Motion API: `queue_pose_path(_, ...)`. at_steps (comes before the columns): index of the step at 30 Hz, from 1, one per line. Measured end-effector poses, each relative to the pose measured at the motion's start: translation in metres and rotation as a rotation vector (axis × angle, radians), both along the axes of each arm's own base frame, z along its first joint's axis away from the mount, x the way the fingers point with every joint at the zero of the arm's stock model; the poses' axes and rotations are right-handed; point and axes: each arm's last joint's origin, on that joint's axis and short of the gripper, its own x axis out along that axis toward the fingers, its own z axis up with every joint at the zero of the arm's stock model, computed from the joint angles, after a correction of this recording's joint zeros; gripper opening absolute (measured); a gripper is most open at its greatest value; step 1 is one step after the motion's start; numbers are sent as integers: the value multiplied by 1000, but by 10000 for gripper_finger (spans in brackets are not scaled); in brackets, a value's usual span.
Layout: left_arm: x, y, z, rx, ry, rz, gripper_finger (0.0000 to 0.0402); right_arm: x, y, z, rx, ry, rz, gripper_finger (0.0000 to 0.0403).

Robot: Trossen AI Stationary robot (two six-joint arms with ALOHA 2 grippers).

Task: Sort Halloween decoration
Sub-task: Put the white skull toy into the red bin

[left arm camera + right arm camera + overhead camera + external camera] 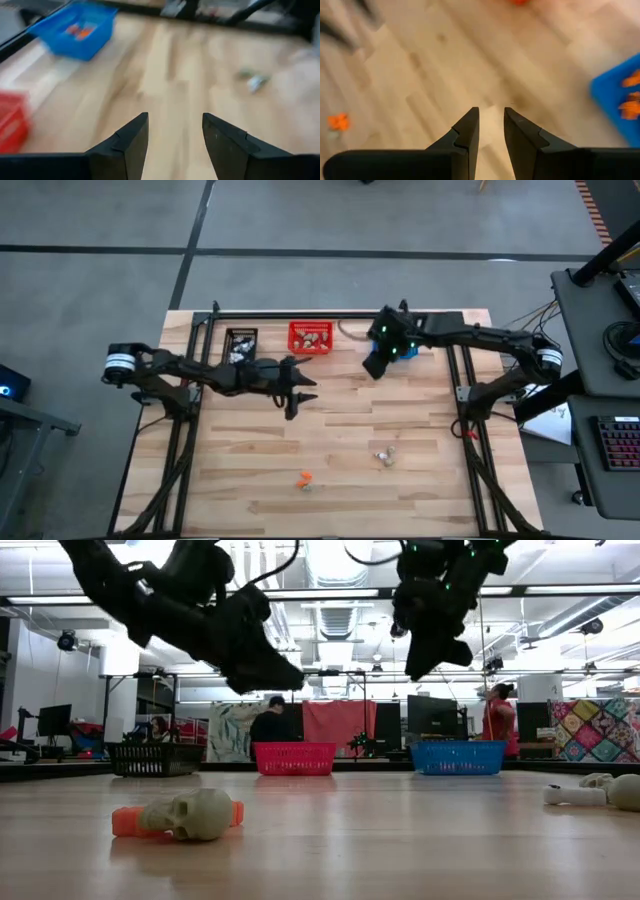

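Showing as pale planked wood with a smooth, faintly glossy finish: the table (400, 480). Looking like openwork plastic mesh: the red basket (294, 758), blue basket (459, 757) and black basket (154, 758). Appearing as smooth matt plastic: the beige skull (192, 814) and orange piece (126, 822). Looking matt dark plastic: left gripper (175, 131) fingers (130, 142).

My left gripper (292, 402) hangs in the air with fingers spread and nothing between them. My right gripper (491, 131) hovers too, fingers narrowly parted, seemingly empty.
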Motion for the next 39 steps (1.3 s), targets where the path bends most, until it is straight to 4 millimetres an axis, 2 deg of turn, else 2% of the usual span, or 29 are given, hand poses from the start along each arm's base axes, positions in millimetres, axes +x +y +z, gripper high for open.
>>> queue_pose_path(9, -16, 6, 19, 186, 368, 187, 168, 28, 68, -17, 117, 69, 90, 79)
queue_pose_path(16, -24, 10, 22, 302, 502, 271, 168, 41, 125, -42, 247, 196, 120, 79)
queue_pose_path(21, -25, 10, 21, 312, 508, 283, 168, 37, 165, -56, 353, 342, 112, 79)
queue_pose_path(25, -25, 10, 21, 313, 508, 283, 168, 23, 192, -62, 394, 493, 68, 79)
queue_pose_path(31, -25, 10, 21, 312, 508, 283, 168, 1, 217, -62, 366, 642, -62, 79)
queue_pose_path(39, -25, 10, 21, 311, 509, 284, 168, -2, 223, -63, 307, 620, -177, 79)
